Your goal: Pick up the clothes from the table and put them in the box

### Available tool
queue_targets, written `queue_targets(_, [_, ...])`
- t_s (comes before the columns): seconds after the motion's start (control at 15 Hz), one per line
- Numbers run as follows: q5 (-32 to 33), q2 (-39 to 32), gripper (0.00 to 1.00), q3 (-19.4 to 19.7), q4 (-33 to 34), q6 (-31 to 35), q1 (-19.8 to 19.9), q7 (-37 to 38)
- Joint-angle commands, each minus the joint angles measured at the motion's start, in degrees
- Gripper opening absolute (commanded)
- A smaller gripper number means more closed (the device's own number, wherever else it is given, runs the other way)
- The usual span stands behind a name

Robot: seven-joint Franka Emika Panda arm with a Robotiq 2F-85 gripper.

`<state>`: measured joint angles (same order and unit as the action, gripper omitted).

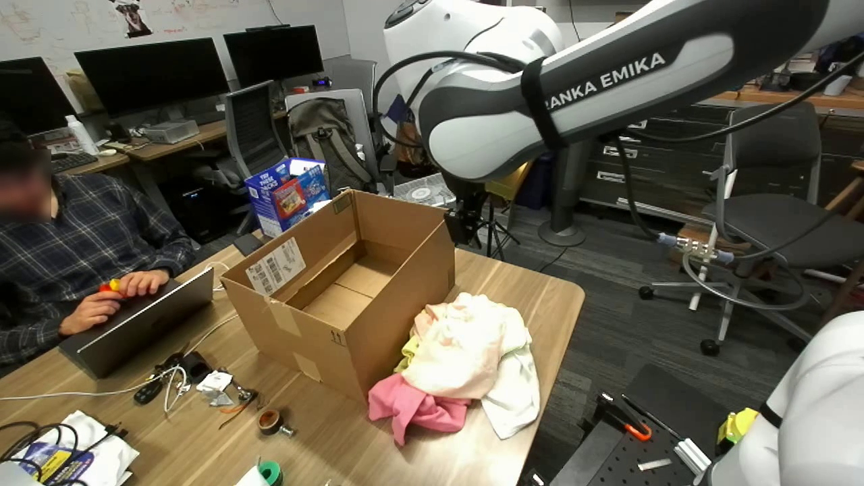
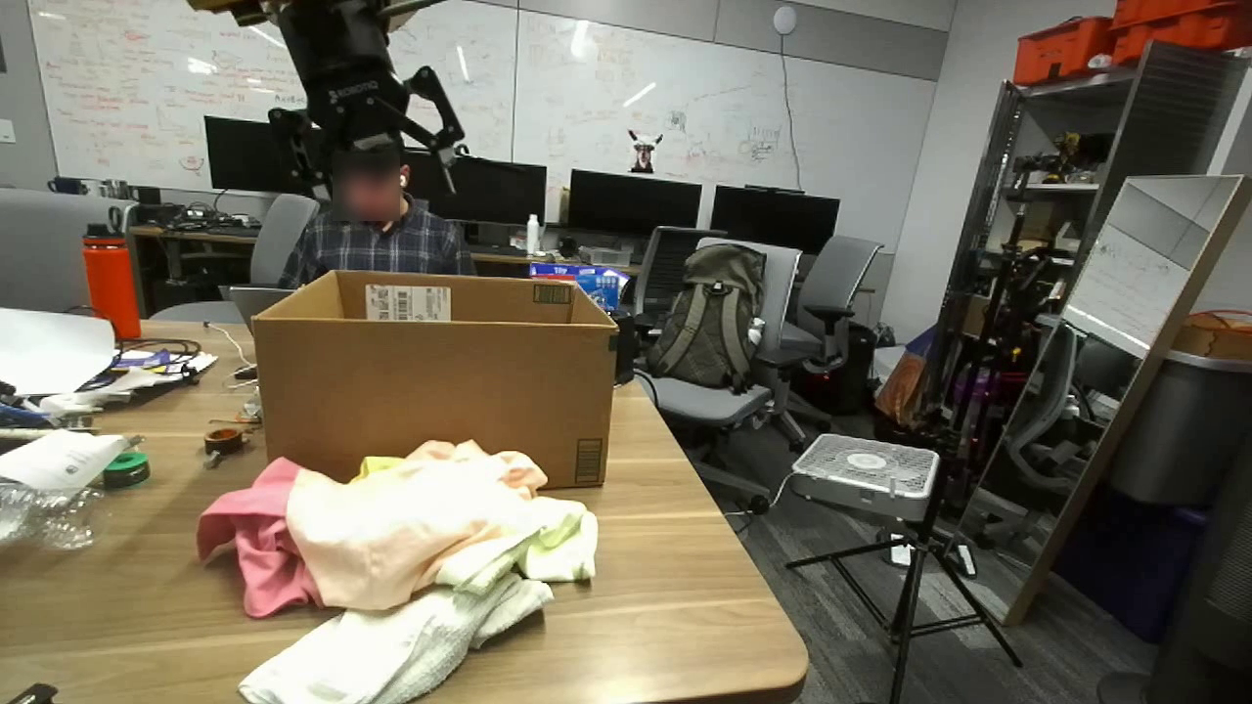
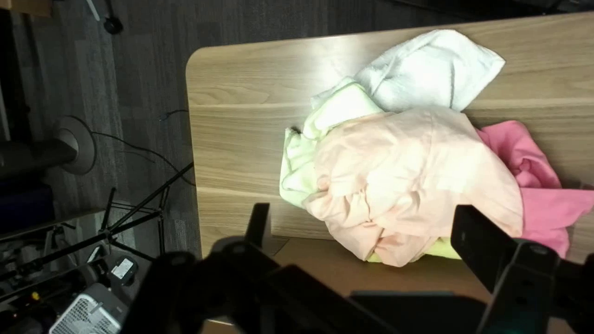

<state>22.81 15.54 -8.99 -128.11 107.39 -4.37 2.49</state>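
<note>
beside the box (image 2: 440, 391), right by its wall, the clothes (image 2: 421, 528) sit in one heap on the table (image 3: 232, 162) (touching the wall or not, can't tell). gripper (image 3: 362, 222) stands wide, holding nothing, higher than the box rim. wrist view sorts the heap: peach piece (image 3: 413, 167) on top, white piece (image 3: 427, 83) and pale green piece (image 3: 297, 167) sticking out, pink piece (image 3: 547, 208) at one end, yellow piece (image 3: 443, 249) peeking out on the box side. box floor (image 1: 344, 300) shows in an exterior view, with the arm (image 1: 607, 88) across the upper right; from the heap's side the wall hides it. white piece lies just by the table edge; bare wood between heap and rounded corner. box top is open, but the wall rises between heap and inside. around: man (image 1: 101, 236) at a laptop (image 1: 152, 327) and a snack pack (image 1: 290, 196) past the box, brown tape (image 2: 223, 443) and green tape (image 2: 125, 474) elsewhere on the table. off the table, well apart from the heap: tripod (image 2: 915, 577), fan (image 2: 866, 464), mirror (image 2: 1105, 391), backpack (image 2: 719, 313) on a chair (image 2: 719, 403).
</note>
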Motion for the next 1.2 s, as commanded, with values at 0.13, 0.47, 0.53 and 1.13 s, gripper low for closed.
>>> queue_targets(0.13, [4.54,-0.48,1.00,1.31,-0.71,0.43,-0.37,-7.58])
queue_targets(0.47, [4.40,-2.20,1.00,2.27,-2.11,1.16,-0.28,-10.49])
queue_targets(0.53, [3.96,-2.73,1.00,2.48,-2.37,1.45,-0.29,-10.74])
queue_targets(1.13, [-3.10,-8.02,1.00,5.00,-2.60,8.70,0.10,-13.55])
